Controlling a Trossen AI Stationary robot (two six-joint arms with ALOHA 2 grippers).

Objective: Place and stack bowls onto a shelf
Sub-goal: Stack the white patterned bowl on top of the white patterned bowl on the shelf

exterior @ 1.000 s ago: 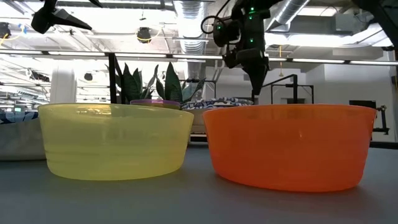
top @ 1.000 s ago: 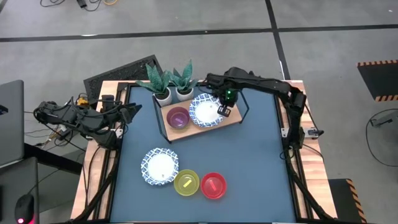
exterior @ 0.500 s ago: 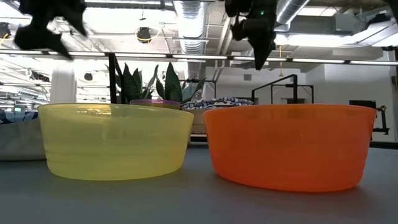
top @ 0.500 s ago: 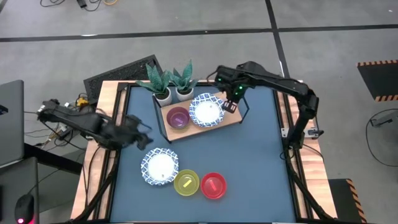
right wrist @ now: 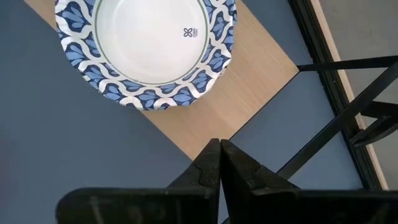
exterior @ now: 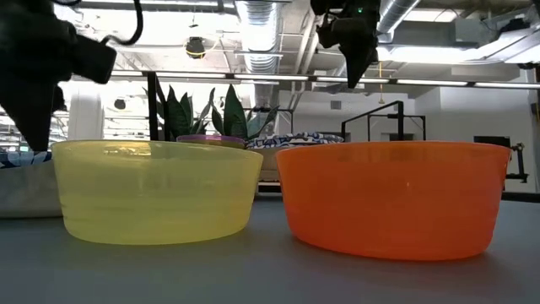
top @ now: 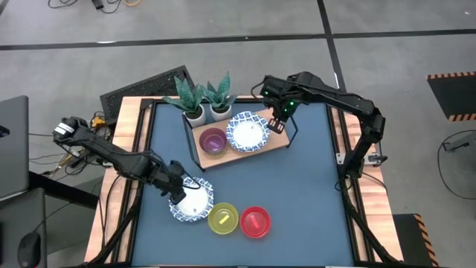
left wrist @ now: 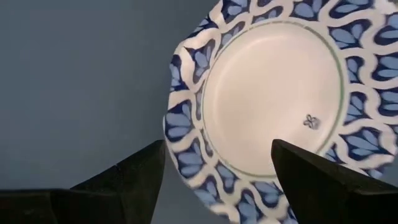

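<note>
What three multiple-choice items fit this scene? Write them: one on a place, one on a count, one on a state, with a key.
1. The purple bowl sits:
A. on the shelf
B. beside the red bowl
C. on the floor

2. Plain coloured bowls on the tabletop off the shelf:
A. one
B. two
C. four

3. The left claw is:
A. shut on a pot
B. open over a patterned bowl
C. out of view

Key: A, it rests on the wooden board; B, only the yellow bowl and red bowl; B, its fingers are spread above the rim.
</note>
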